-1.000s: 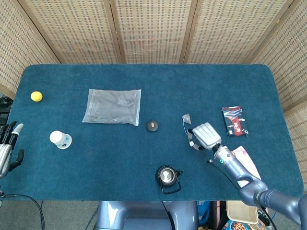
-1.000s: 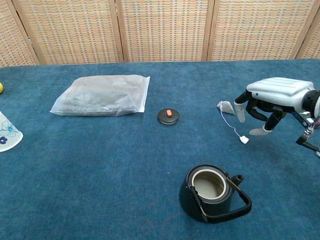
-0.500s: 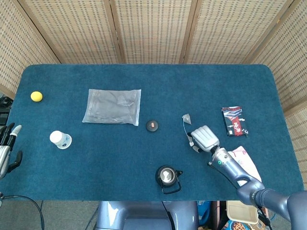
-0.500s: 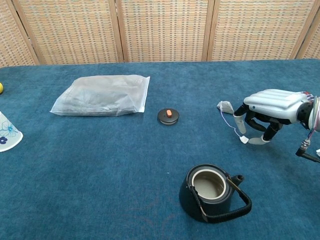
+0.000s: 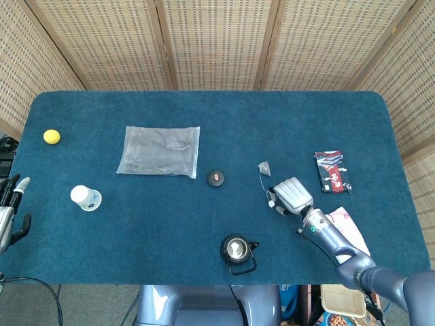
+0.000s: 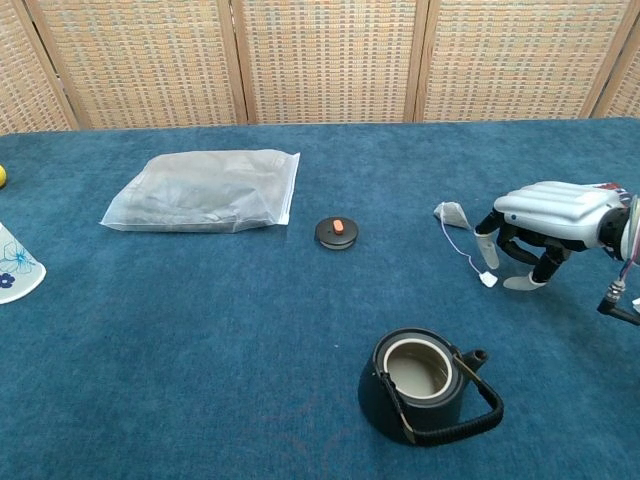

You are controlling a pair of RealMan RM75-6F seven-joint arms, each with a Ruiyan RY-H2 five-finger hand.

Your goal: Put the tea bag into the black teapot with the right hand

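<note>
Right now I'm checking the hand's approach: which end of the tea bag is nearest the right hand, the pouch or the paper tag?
The paper tag: it lies beside the right hand's fingertips, while the pouch lies farther up the string.

Right hand (image 6: 548,215) lower than a second ago and closer to the table, fingertips (image 6: 487,252) now just beside the tag end of the tea bag (image 6: 452,213) string, thumb tip down near the cloth.

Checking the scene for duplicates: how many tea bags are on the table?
1. The tea bag lies on the blue cloth, its string running to a tag by the right hand; none visible inside the black teapot.
</note>
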